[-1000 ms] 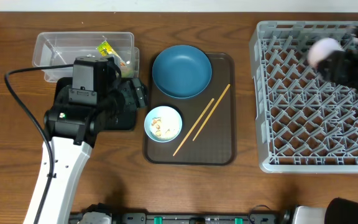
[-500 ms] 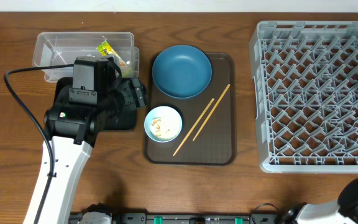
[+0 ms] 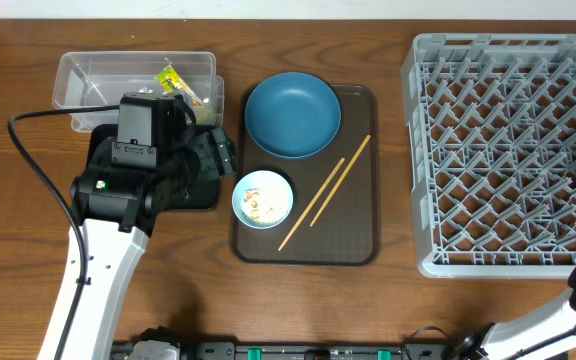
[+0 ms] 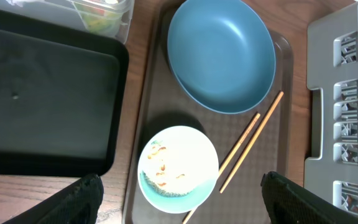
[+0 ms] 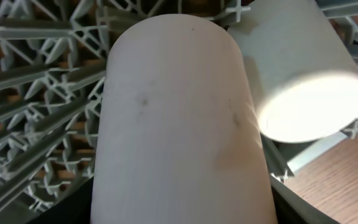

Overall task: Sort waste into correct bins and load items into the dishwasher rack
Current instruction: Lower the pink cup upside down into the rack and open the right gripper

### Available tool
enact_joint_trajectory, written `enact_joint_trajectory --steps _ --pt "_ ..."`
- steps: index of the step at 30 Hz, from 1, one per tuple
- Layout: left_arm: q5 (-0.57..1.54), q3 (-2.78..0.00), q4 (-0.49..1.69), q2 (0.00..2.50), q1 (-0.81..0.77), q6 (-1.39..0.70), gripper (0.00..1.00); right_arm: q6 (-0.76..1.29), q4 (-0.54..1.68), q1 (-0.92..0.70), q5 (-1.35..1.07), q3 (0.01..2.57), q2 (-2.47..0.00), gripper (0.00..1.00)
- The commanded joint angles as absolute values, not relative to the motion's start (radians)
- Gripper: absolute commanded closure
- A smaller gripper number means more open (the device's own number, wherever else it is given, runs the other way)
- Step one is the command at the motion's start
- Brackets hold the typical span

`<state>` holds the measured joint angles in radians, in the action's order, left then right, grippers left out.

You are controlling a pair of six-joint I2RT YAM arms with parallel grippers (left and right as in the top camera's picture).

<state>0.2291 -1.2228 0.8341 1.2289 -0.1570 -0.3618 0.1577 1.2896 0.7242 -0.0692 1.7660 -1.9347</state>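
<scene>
The left gripper [image 4: 190,198] hangs released, its fingers [image 4: 86,199] wide apart, with the light-blue bowl [image 4: 178,163] of food bits [image 4: 160,169] just below it. Past the bowl lie the chopsticks [image 4: 247,146] and, farther, the dark-blue bowl [image 4: 221,53], all on the brown tray [image 4: 146,93]. The right gripper [image 5: 179,208] grasps the pink cup [image 5: 179,118] over the rack [image 5: 36,74]; the white cup [image 5: 303,87] lies just beyond it.

Wood worktop [image 3: 318,310] carries 4 things: clear tub [image 3: 88,75] far L, black tray [image 4: 42,112] just in front of it. Brown tray [image 3: 353,230] mid, grey rack [image 3: 508,150] R, bare wood btwn.
</scene>
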Motion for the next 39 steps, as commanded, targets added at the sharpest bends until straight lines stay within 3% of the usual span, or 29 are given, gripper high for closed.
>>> enact_joint_trajectory --steps 1,10,18,26,39 --pt "0.216 -1.23 0.837 1.235 -0.15 -0.348 0.15 0.187 1.281 0.728 -0.049 1.779 -1.95 0.52" --pt "0.216 -1.23 0.837 1.235 -0.15 -0.348 0.15 0.186 1.269 0.727 -0.049 1.779 -1.981 0.39" --pt "0.216 -1.23 0.837 1.235 -0.15 -0.348 0.15 0.182 1.269 0.727 -0.049 1.771 -1.983 0.37" --pt "0.216 -1.23 0.838 1.235 -0.15 -0.348 0.15 0.178 1.276 0.727 -0.049 1.769 -1.983 0.15" --pt "0.215 -1.23 0.842 1.235 -0.15 -0.348 0.1 0.158 1.266 0.725 -0.166 1.777 -1.963 0.16"
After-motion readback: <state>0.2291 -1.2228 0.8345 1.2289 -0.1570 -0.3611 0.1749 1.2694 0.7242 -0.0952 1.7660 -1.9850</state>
